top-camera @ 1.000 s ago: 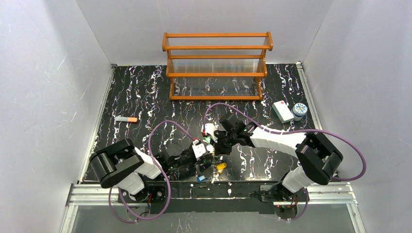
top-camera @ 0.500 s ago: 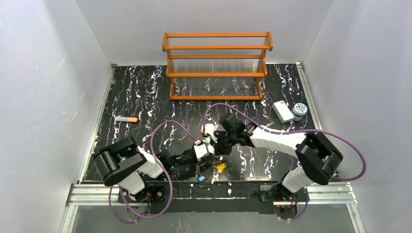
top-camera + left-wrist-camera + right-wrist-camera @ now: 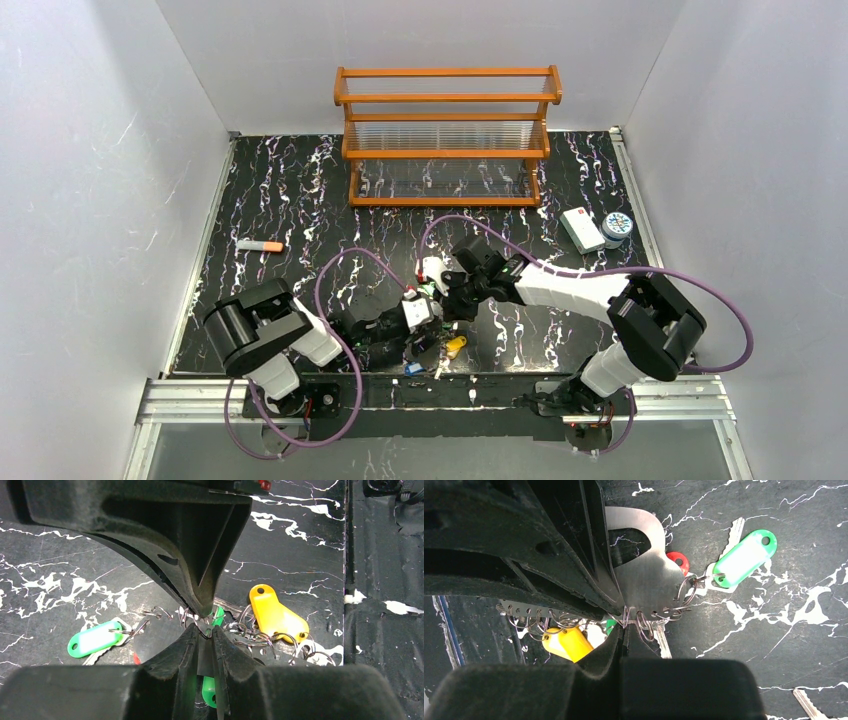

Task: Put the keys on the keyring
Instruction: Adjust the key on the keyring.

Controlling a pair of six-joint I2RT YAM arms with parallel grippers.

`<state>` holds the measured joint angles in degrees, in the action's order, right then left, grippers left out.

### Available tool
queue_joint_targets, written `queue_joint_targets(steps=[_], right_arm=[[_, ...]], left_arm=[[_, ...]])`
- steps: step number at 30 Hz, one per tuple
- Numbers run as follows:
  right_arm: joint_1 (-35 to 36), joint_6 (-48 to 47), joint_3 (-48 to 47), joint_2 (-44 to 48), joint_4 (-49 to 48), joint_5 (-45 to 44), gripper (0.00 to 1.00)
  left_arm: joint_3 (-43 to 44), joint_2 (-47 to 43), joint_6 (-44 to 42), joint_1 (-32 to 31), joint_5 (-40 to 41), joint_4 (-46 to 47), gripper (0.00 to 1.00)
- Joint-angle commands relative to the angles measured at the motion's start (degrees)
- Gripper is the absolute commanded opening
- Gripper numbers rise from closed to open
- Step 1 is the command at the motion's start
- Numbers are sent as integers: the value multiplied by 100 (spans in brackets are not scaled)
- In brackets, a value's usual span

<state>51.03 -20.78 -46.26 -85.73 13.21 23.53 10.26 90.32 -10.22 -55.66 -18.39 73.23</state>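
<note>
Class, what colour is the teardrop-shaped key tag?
The tag is yellow, clearest in the left wrist view.

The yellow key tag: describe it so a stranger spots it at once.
From the wooden rack at the back of the black table, come straight down to the near edge. Among the keys there lies the yellow key tag, the only yellow, teardrop-shaped piece.

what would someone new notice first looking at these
Both arms meet low over the near-middle of the black marbled table, with the left pincer and right pincer almost tip to tip. The right one is shut on a wire ring at the edge of a steel keyring plate and the left nips a wire ring, amid keys with bright tags: yellow tag, green tag, red tag.
</note>
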Motion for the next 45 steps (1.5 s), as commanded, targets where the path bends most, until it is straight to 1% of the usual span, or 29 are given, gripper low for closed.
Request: queue_joint_targets(steps=[1, 4, 6, 10, 12, 15, 17, 18, 20, 23, 26, 32, 38, 40, 45], right_arm=[[39, 65, 65, 252, -398, 350, 1], [39, 60, 153, 321, -510, 434, 1], [39, 73, 210, 373, -583, 498, 1], [35, 116, 351, 541, -799, 521, 1], [38, 126, 444, 651, -894, 496, 6], [30, 122, 613, 851, -1076, 503, 19], [23, 177, 794, 1024, -1260, 503, 24], [6, 243, 893, 1116, -1465, 503, 30], [-5, 336, 1066, 1301, -1733, 531, 36], [-7, 372, 1331, 1614, -2077, 606, 41], [-14, 381, 1609, 1953, -2383, 555, 43], [-31, 404, 1947, 2354, -2785, 505, 44], [-31, 433, 2024, 2365, -2919, 594, 43], [-38, 442, 2024, 2327, -2902, 600, 40], [-38, 475, 2054, 2352, -2842, 620, 30]], left_arm=[[174, 91, 26, -61, 52, 343, 15], [148, 149, 68, -61, 113, 474, 10], [99, 148, 68, -63, 172, 537, 0], [-34, 4, 94, -61, 367, 568, 0], [-130, -140, 123, -64, 481, 585, 0], [-277, -407, 172, -62, 596, 619, 0], [-363, -583, 212, -67, 647, 646, 0], [-401, -684, 228, -62, 652, 662, 0], [-464, -793, 252, -68, 579, 714, 0], [-551, -889, 308, -63, 480, 912, 0], [-648, -939, 360, -58, 422, 1164, 0], [-709, -1039, 380, -63, 269, 1371, 0], [-725, -1175, 396, -60, 222, 1404, 0], [-736, -1200, 397, -62, 240, 1402, 0], [-771, -1194, 421, -66, 292, 1404, 0]])
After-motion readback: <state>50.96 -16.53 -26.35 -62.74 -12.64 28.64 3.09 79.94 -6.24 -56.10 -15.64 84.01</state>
